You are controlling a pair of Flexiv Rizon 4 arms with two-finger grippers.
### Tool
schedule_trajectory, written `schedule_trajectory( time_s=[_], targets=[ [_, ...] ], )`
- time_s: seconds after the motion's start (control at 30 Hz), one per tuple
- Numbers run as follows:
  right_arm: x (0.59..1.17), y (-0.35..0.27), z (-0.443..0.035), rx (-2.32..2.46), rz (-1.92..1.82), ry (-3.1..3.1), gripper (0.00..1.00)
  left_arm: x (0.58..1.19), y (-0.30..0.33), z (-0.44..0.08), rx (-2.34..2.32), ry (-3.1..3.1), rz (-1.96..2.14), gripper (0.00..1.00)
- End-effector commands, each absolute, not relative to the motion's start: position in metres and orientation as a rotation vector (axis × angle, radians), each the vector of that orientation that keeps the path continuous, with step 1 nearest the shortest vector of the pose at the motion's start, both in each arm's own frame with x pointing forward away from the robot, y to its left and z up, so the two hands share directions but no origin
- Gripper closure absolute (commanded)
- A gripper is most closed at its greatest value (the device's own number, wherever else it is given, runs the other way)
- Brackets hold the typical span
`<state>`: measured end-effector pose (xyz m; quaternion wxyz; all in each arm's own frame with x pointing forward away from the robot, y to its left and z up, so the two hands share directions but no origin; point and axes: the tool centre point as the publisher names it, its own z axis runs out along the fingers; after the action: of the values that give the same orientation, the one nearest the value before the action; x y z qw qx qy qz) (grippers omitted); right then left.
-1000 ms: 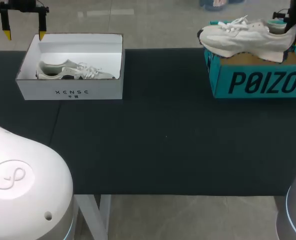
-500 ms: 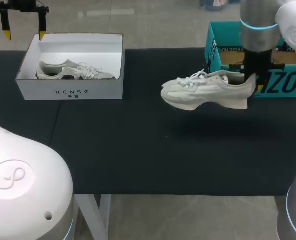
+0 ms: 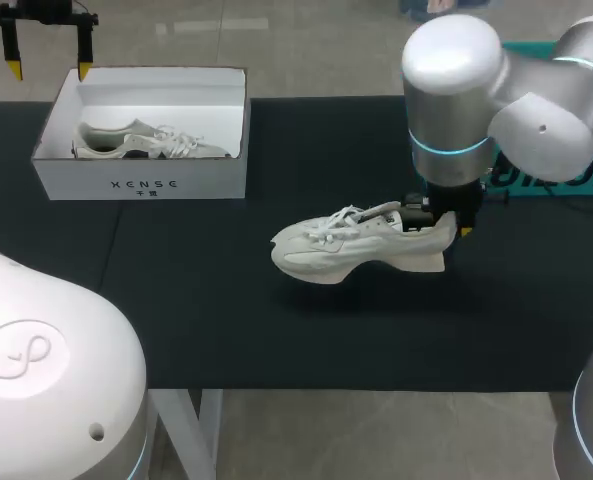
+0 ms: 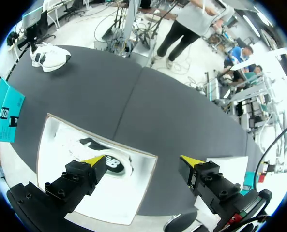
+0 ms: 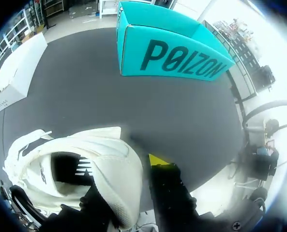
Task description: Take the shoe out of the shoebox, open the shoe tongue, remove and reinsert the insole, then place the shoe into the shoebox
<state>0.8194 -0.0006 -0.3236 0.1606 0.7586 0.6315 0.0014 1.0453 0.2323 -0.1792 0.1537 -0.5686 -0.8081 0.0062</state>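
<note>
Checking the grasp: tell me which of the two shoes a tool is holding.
The shoe near mid-table: the right tool grips its heel. The other shoe lies in the white box, with no tool on it.

Two shoes (image 3: 361,245) (image 3: 146,140), two shoeboxes (one white box (image 3: 141,185), one teal box (image 5: 177,58)) and two hands (image 4: 141,160) (image 5: 128,166).

Shoe (image 3: 361,243): a second ago it sat high on the teal box (image 3: 541,177) at 1 o'clock. It is now low near the middle of the table (image 3: 276,330), toe toward 9 o'clock. Whether the sole touches cannot be told.
Right gripper (image 3: 444,224): has travelled toward 7 o'clock with the shoe, heel clamped throughout.
Right arm (image 3: 476,90): has swung in from 3 o'clock and now covers most of the box.
</note>
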Motion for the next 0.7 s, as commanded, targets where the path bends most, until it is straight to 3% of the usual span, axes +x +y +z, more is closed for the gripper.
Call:
schedule_trajectory(
  time_s=[0.03, 0.7],
  targets=[
    [0.826, 0.024, -0.343, 2.188, -0.053, 1.767, 1.0, 1.045, 0.233, -0.179, -1.632, -2.318, 0.014, 0.0],
    [0.826, 0.079, -0.391, 2.238, 0.02, 1.834, 1.0, 1.045, 0.233, -0.179, -1.632, -2.318, 0.014, 0.0]
  ],
)
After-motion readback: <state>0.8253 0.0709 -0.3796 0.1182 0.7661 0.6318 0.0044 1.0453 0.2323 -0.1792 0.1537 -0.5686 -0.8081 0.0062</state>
